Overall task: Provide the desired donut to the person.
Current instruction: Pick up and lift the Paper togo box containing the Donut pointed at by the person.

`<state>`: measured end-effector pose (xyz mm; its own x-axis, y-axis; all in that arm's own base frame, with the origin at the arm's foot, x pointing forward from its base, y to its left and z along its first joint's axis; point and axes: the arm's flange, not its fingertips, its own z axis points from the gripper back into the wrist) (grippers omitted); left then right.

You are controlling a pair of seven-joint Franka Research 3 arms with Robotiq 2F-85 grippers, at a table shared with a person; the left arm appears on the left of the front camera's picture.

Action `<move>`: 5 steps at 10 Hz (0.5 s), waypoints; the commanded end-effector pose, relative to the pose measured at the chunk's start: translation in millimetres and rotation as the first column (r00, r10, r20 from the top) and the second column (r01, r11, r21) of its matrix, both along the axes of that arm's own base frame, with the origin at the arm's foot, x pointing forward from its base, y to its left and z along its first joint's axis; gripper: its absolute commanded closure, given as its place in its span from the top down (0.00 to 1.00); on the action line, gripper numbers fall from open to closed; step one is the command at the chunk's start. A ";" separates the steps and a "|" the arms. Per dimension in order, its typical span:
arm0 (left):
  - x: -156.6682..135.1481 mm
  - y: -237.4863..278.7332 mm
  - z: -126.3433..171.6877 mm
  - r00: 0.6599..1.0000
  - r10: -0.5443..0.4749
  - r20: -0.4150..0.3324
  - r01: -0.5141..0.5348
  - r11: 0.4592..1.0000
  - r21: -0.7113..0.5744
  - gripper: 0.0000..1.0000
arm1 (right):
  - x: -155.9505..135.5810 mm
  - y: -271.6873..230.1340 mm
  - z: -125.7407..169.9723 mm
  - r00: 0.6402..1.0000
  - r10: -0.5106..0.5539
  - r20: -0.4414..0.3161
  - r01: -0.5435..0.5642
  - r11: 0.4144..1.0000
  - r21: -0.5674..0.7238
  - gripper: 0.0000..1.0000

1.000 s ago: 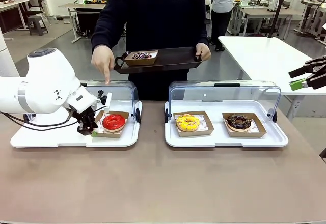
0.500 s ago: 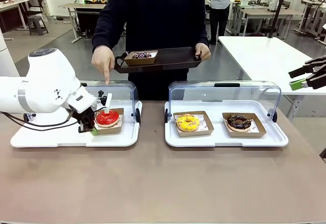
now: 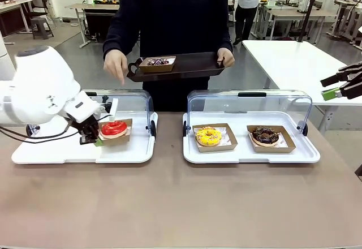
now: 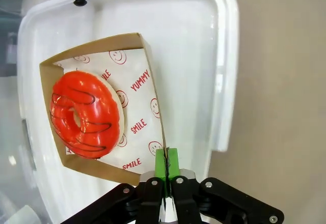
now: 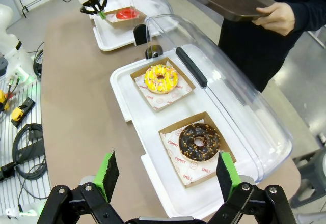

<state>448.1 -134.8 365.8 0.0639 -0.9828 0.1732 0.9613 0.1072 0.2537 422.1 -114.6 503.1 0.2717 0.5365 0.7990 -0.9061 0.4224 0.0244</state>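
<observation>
Where my left gripper (image 4: 166, 155) clamped shut on the wall of the cardboard tray (image 4: 91, 48), red-glazed donut (image 4: 99, 117) aboard, my right gripper (image 5: 166, 158) gaped wide, holding nothing.

A grey floor (image 3: 51, 51) runs behind. A white table (image 3: 294, 62) stands at right. Far left, perhaps a stool (image 3: 42, 27).

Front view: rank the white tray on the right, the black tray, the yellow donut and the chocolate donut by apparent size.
1. White tray on the right.
2. Black tray, though it sits farther from the camera.
3. Yellow donut and chocolate donut: about alike, no ranking.
</observation>
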 end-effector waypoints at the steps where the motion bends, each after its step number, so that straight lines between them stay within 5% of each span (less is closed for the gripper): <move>1: -52.5 25.6 36.6 1.000 -0.021 0.023 0.022 1.000 -0.012 0.00 | -0.3 0.3 -0.8 1.000 0.008 -0.004 -0.008 1.000 0.001 1.00; 5: -141.1 47.2 84.2 0.980 -0.196 -0.028 0.196 0.981 -0.005 0.00 | -0.3 0.3 -0.8 1.000 0.008 -0.004 -0.008 1.000 0.001 1.00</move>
<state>365.5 -107.9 452.1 -0.0400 -0.9856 0.1645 0.9671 0.0032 0.2542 422.1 -114.7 503.1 0.2718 0.5364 0.7990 -0.9060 0.4225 0.0245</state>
